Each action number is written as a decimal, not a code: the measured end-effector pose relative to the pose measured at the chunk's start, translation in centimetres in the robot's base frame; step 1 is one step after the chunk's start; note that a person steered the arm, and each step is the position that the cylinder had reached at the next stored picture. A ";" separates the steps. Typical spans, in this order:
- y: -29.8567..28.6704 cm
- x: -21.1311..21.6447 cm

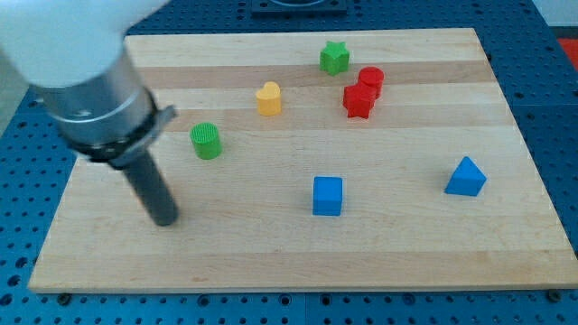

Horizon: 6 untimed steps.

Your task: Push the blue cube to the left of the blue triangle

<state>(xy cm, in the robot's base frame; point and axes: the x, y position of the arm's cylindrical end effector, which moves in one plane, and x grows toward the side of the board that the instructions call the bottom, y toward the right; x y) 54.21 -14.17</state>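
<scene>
Blue cube: sits on the worktop slightly right of the view's centre, in the lower half, touching nothing.
Blue triangle: lies well apart to the view's right of the blue cube, a little higher up.
My tip: rests at the view's lower left, well apart from the blue cube on its left side, below the green cylinder.
Fingers: the arm carries none; the rod holds nothing.
Green cylinder: stands just above and right of my tip.
Yellow block: upper centre, shape unclear.
Red pair: 1 red star touching 1 red cylinder above it.
Green star: near the view's top edge, above the red pair.
</scene>
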 end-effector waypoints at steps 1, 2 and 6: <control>4.6 0.0; 8.3 -0.7; 17.7 -0.3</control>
